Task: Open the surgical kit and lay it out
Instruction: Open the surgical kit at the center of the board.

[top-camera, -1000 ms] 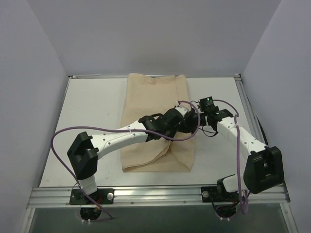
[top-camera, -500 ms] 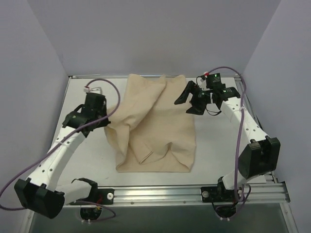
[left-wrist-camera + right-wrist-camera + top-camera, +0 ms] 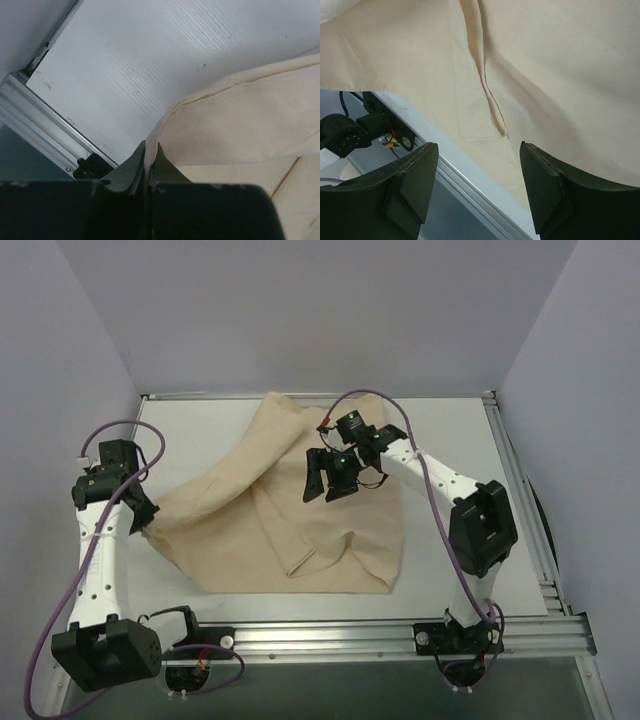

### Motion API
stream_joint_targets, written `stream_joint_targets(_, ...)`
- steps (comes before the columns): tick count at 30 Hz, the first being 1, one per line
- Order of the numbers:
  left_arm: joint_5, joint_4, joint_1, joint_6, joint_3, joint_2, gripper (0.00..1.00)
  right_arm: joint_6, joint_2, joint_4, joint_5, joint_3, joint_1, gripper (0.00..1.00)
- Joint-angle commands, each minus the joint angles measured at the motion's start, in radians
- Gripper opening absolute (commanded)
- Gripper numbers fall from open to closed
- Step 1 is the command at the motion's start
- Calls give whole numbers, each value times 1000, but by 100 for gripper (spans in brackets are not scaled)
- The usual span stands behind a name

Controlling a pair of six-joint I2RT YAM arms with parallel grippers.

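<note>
The beige cloth wrap (image 3: 330, 535) lies across the middle of the table. Its main body is flat between the far edge and the near rail, and one flap is drawn out to the left and lifted off the surface. A stitched fold runs down the middle of the sheet. No tray or instruments show anywhere; if they are here, the cloth covers them, so I judge the unwrapping only partly done.

The left gripper (image 3: 149, 156) is pinched tight on the flap's hemmed corner, near the left side of the table. The right gripper (image 3: 328, 480) hangs over the cloth's middle, its jaws spread wide with nothing between them, pointing down at that central fold.

What worries me is that the left pinch holds only a thin edge of hem, so a hard tug could slip it free. Pulled too far, the whole bundle may slide left rather than unfold, shifting whatever lies beneath. The right gripper, coming down, could catch two layers at once and bunch the sheet.

The table (image 3: 200, 435) is plain white, edged by an aluminium rail (image 3: 330, 640) at the near side, with pale lilac walls (image 3: 300, 310) closing it in on three sides. Purple cables (image 3: 120, 430) loop off both arms.
</note>
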Motion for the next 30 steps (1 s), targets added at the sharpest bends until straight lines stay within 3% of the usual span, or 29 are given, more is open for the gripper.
stream_joint_targets(1, -26, -53, 31, 1, 44, -16, 4, -49, 103, 73, -28, 72, 26, 66)
stream_joint_targets(4, 3, -5, 56, 27, 38, -3, 10, -58, 189, 89, -14, 151, 52, 67)
stream_joint_targets(5, 32, 9, 62, 71, 39, 3, 30, -59, 206, 94, -12, 194, 58, 68)
stream_joint_targets(8, 172, 56, 67, 148, 76, 0, 64, -15, 246, 97, 61, 237, 58, 72)
stream_joint_targets(9, 170, 47, 53, 150, 91, 6, 87, -1, 251, 111, 72, 248, 52, 75)
stream_joint_targets(10, 167, 35, 50, 144, 105, 18, 91, 11, 262, 117, 64, 253, 47, 76)
stream_joint_targets(15, 143, 38, 50, 138, 148, 26, 97, 14, 309, 45, 47, 328, 26, 77)
stream_joint_targets(18, 364, 179, 45, 242, 173, 78, 94, 17, 297, 28, 41, 337, 12, 77)
stream_joint_targets(20, 623, 344, 15, 288, 182, 164, 94, 26, 280, 25, 29, 322, 6, 77)
stream_joint_targets(22, 687, 421, -43, 313, 275, 296, 94, 49, 262, 23, 18, 293, -5, 77)
stream_joint_targets(26, 669, 417, -256, 383, 546, 559, 94, 74, 219, 29, 23, 242, -26, 77)
stream_joint_targets(30, 750, 452, -281, 396, 764, 776, 94, 89, 199, 26, 26, 222, -62, 77)
